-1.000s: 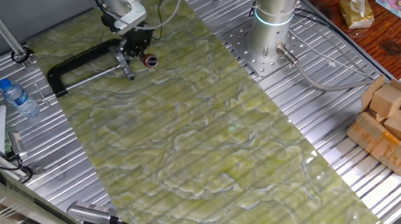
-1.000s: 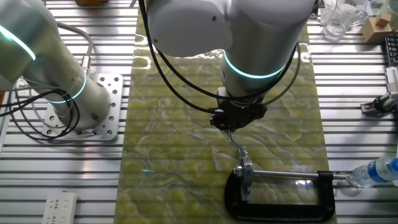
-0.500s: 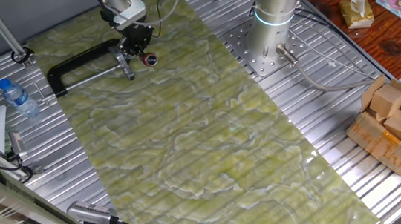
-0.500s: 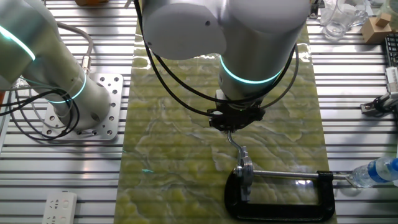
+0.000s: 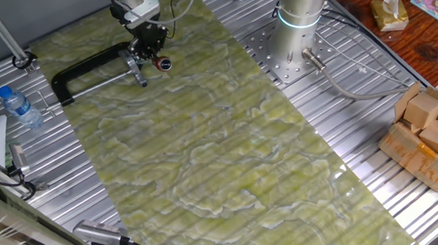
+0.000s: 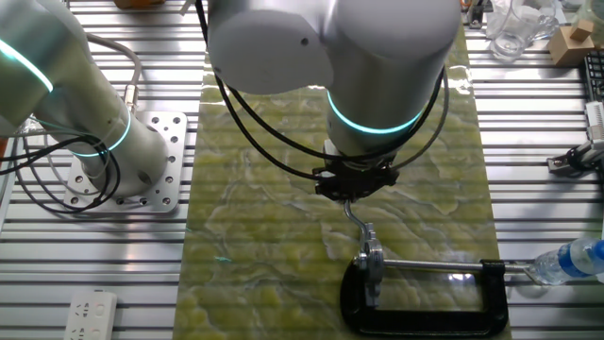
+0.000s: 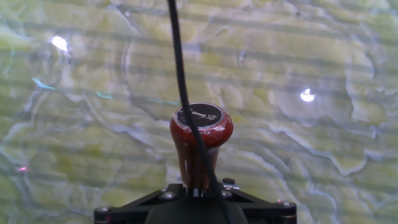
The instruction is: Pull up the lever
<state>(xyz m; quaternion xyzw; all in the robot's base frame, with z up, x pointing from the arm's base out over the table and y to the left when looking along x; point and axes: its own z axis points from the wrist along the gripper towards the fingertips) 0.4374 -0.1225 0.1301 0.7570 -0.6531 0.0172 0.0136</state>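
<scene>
The lever is a short metal stick with a red-brown tapered tip, fixed at the screw end of a black C-shaped clamp. My gripper sits right over it, near the far left of the green marbled mat. In the other fixed view the gripper is closed on top of the bent metal stem. In the hand view the red-brown tip sticks out from between the jaws of the gripper; the fingertips themselves are hidden.
The clamp lies flat with its long silver rod. A water bottle lies left of it. A second arm's base stands at the mat's right edge. A cardboard box of wooden blocks is far right. A black cable crosses the hand view.
The arm and gripper have stayed on the lever; the clamp has not shifted.
</scene>
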